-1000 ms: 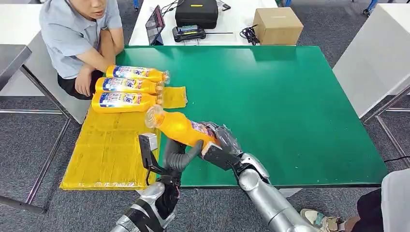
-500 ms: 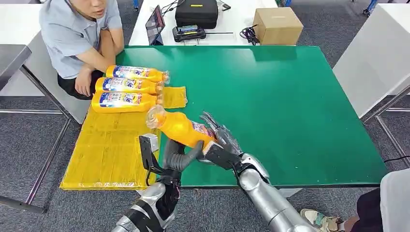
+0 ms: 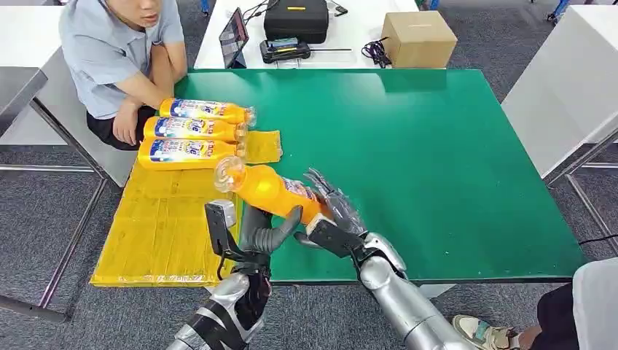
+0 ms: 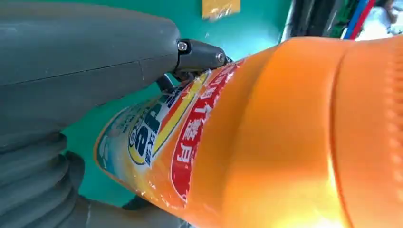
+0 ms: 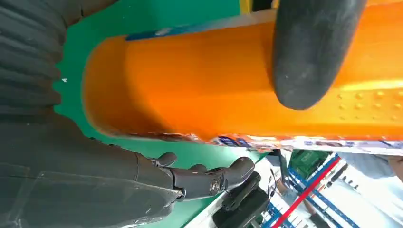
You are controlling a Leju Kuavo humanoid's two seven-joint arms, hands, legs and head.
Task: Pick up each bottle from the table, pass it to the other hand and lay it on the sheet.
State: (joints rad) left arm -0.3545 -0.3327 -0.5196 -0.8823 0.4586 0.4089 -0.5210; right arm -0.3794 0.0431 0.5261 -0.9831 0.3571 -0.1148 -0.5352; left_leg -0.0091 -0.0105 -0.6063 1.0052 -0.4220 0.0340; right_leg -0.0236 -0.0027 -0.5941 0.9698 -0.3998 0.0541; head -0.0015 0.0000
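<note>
Room: grey carpet floor (image 3: 44, 211); a white table (image 3: 350, 33) beyond the far edge of the green table carries a black case (image 3: 295, 18), a tablet (image 3: 234, 35) and one cardboard box (image 3: 418, 38); another white table (image 3: 565, 95) stands off the right edge.
Surface: one green table (image 3: 423, 160).
Sheet: one yellow sheet (image 3: 160, 226) along the green table's left edge, reaching its near left corner.
Person: one, seated at the far left corner (image 3: 116, 55), forearm beside the sheet.
Bottles, count: four orange bottles.
Bottles on sheet: three (image 3: 191, 130), lying side by side at the sheet's far end, caps toward the table's middle.
Held bottle: the fourth bottle (image 3: 266, 191) is off the surface, tilted, cap toward the sheet, above the near edge where sheet meets green.
Left hand: the left hand (image 3: 266, 232) grips the held bottle from below, thumb across its body.
Right hand: the right hand (image 3: 331, 211) is beside the bottle's base, fingers spread and holding nothing; whether the palm touches the base cannot be told.
</note>
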